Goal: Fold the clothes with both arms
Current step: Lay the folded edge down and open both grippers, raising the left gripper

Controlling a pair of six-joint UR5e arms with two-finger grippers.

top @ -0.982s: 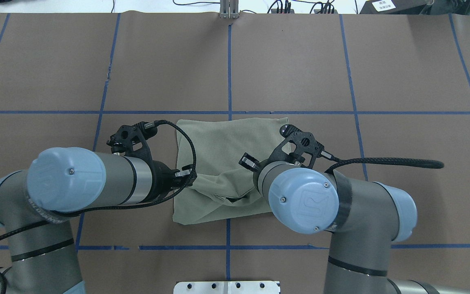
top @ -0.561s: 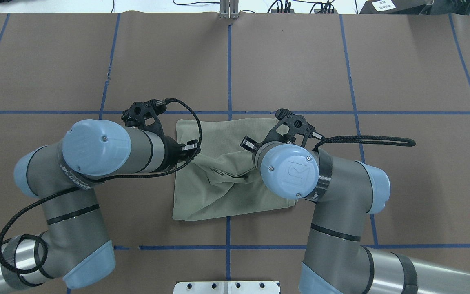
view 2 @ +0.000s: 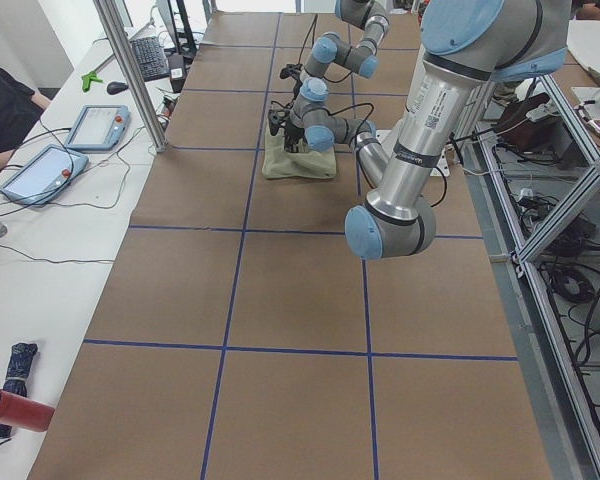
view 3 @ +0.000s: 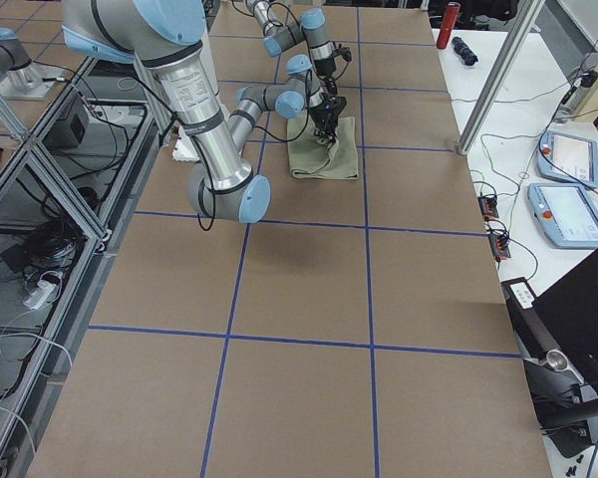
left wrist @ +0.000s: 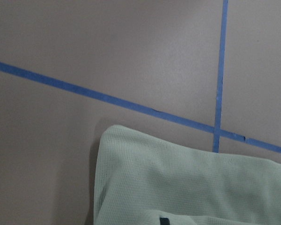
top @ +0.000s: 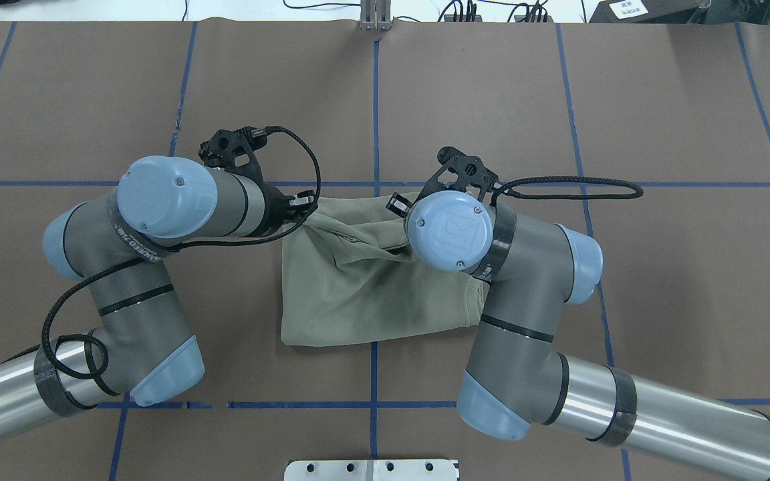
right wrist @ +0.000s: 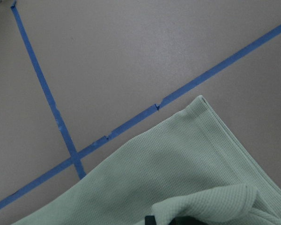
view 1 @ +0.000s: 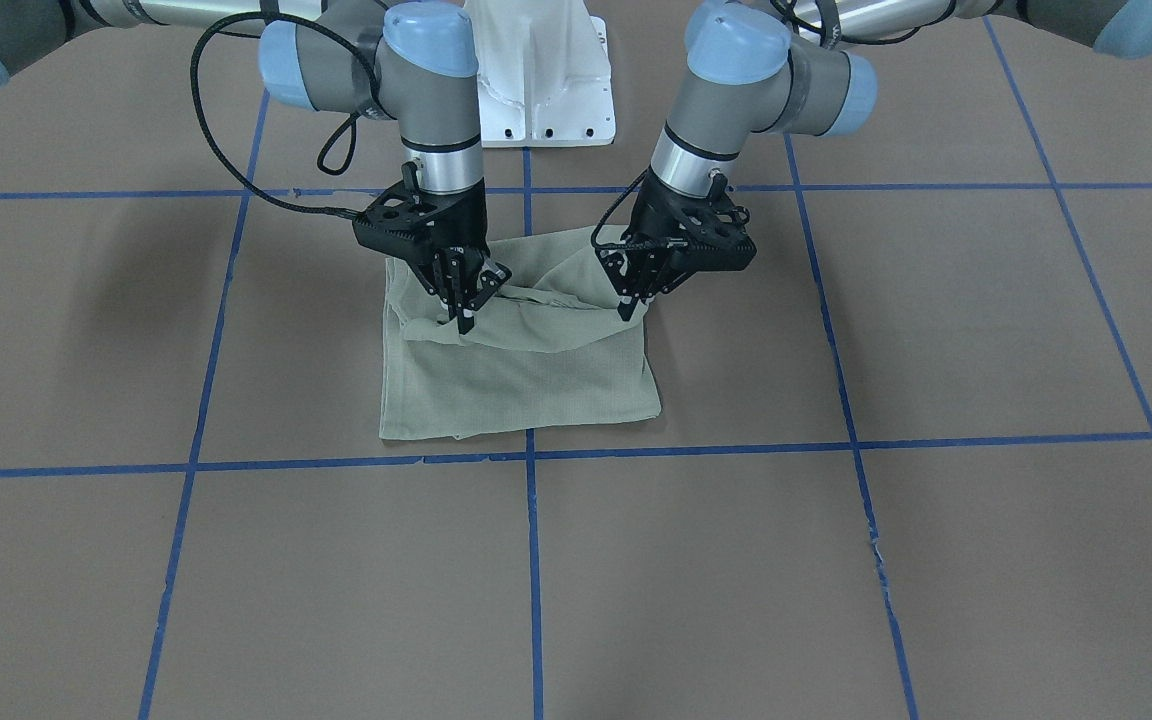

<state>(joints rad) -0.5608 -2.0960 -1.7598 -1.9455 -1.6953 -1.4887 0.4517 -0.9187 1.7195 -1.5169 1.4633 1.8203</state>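
Observation:
The pale sage-green shirt (view 1: 526, 385) lies folded into a rough square at the table's middle and also shows in the overhead view (top: 371, 300). My left gripper (view 1: 628, 306) is shut on one lifted corner of its robot-side edge. My right gripper (view 1: 464, 316) is shut on the other corner. The pinched edge hangs as a sagging fold between them, over the shirt's middle. In the overhead view the left gripper (top: 305, 210) sits at the shirt's far-left corner, and the right gripper's fingertips are hidden under its wrist. Both wrist views show the shirt (left wrist: 178, 183) (right wrist: 168, 183) lying below.
The brown table cover (top: 625, 100) carries a grid of blue tape lines (top: 375, 113). The white pedestal (view 1: 541, 70) stands at the robot's side. A metal post (top: 375, 17) stands at the far edge. Side benches hold tablets (view 2: 95, 125) and cables.
Both arms have moved away from the robot toward the shirt's far edge, carrying the pinched near edge with them. The fold now lies further over the shirt.

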